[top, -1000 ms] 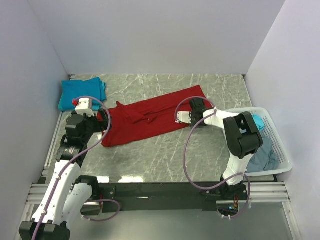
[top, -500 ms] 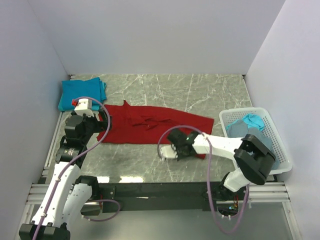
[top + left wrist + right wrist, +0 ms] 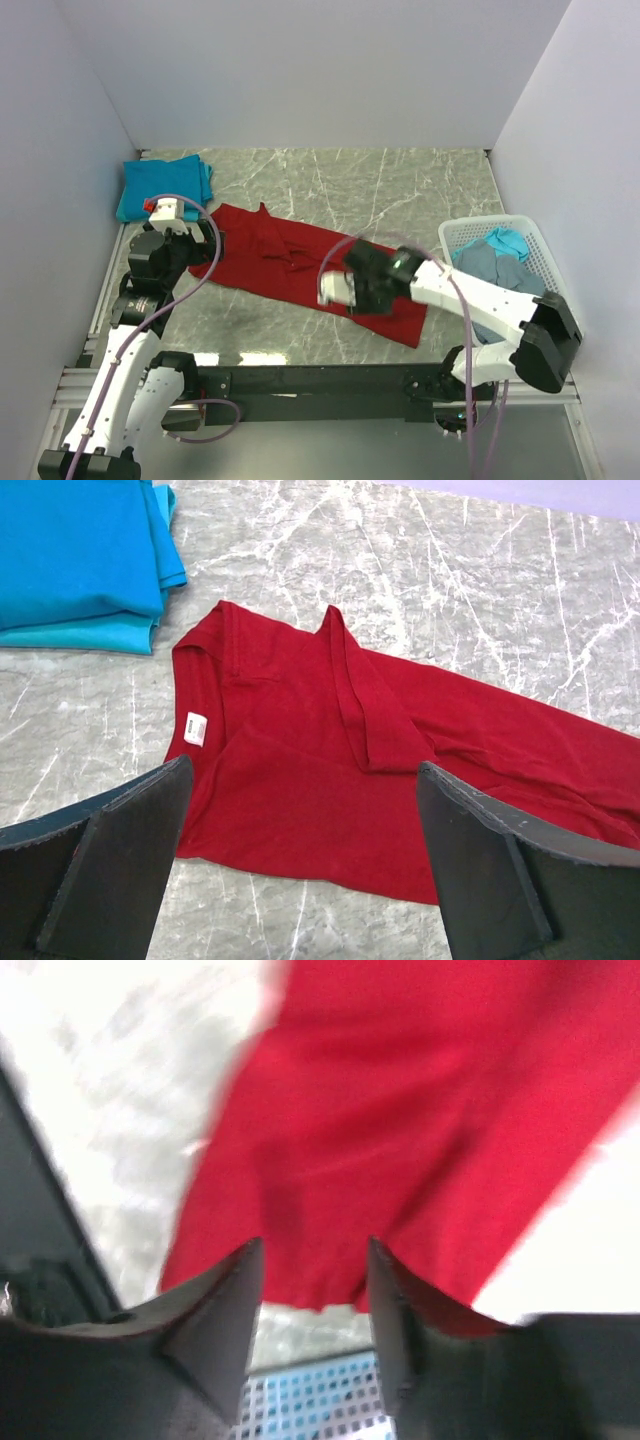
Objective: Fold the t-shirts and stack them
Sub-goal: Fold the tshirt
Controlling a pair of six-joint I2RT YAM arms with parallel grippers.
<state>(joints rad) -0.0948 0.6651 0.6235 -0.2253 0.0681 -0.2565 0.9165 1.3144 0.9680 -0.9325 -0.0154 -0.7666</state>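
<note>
A bright red t-shirt point(image 3: 290, 262) lies stretched in a long diagonal band, from back left to front right of the marble table. My right gripper point(image 3: 350, 298) hovers over its near-right part. In the right wrist view, which is blurred, the jaws point(image 3: 315, 1250) stand apart with the red cloth point(image 3: 400, 1110) just beyond them and nothing pinched. My left gripper point(image 3: 207, 243) is wide open point(image 3: 302, 770) above the shirt's collar end point(image 3: 320, 780). Folded teal t-shirts point(image 3: 165, 185) point(image 3: 70, 560) are stacked at the back left corner.
A white lattice basket point(image 3: 480, 223) point(image 3: 310, 1395) stands at the right edge, holding a grey-blue shirt point(image 3: 490, 265) and a teal one point(image 3: 510, 240). White walls close in the table on three sides.
My right gripper pulled the shirt's far right end from the back toward the front, then opened its jaws. The left arm has stayed still and open.
</note>
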